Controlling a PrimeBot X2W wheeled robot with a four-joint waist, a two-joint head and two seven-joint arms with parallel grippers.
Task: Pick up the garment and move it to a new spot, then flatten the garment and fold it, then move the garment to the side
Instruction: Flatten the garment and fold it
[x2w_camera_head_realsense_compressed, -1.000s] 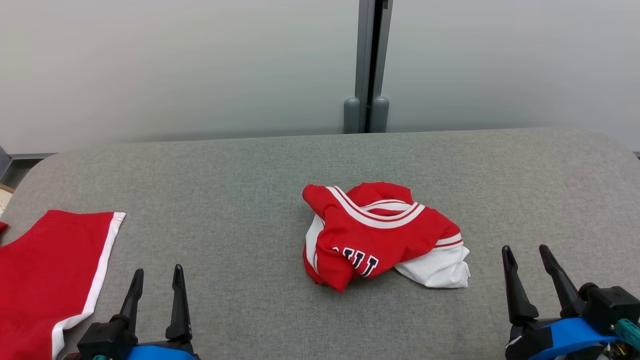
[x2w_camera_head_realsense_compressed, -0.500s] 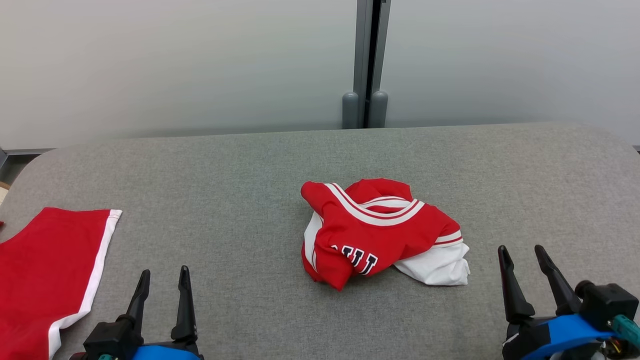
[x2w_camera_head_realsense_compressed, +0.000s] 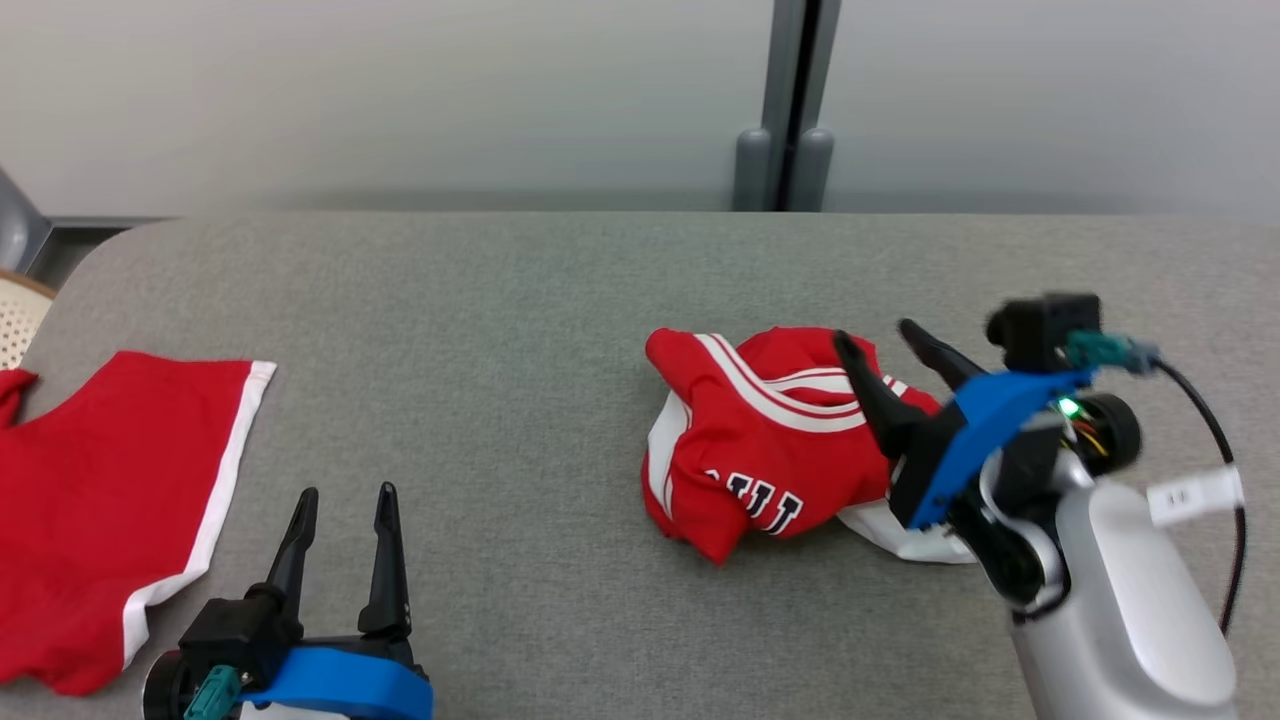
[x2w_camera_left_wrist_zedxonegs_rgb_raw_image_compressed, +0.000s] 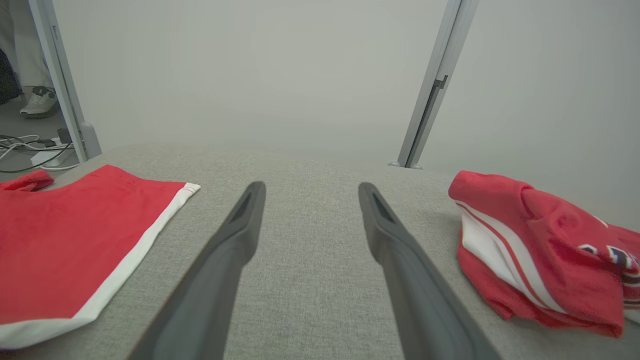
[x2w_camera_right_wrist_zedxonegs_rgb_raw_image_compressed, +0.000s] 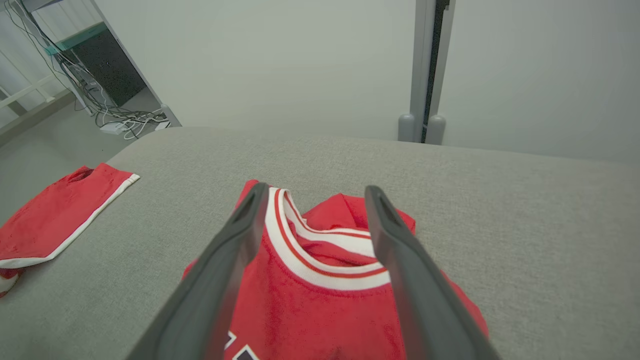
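Lying in a crumpled heap on the grey padded table (x2w_camera_head_realsense_compressed: 520, 290), the garment (x2w_camera_head_realsense_compressed: 760, 450) sits right of centre, at mid-depth. It is a red jersey with a white-and-red striped collar band, dark lettering on its near face, and a white portion showing at its near right edge.

The right gripper (x2w_camera_head_realsense_compressed: 872, 333) is positioned over the right part of the garment, fingers pointing far and left. Its fingers are spread apart and hold nothing. In the right wrist view they straddle the striped collar band; contact with the cloth cannot be confirmed.

The left gripper (x2w_camera_head_realsense_compressed: 346, 491) is at the near left, over bare table. Its fingers are likewise apart and empty, pointing to the far side.

A second red cloth with a white border (x2w_camera_head_realsense_compressed: 110, 480) lies flat at the left edge, well apart from the garment. A grey post (x2w_camera_head_realsense_compressed: 790, 120) stands against the far wall.
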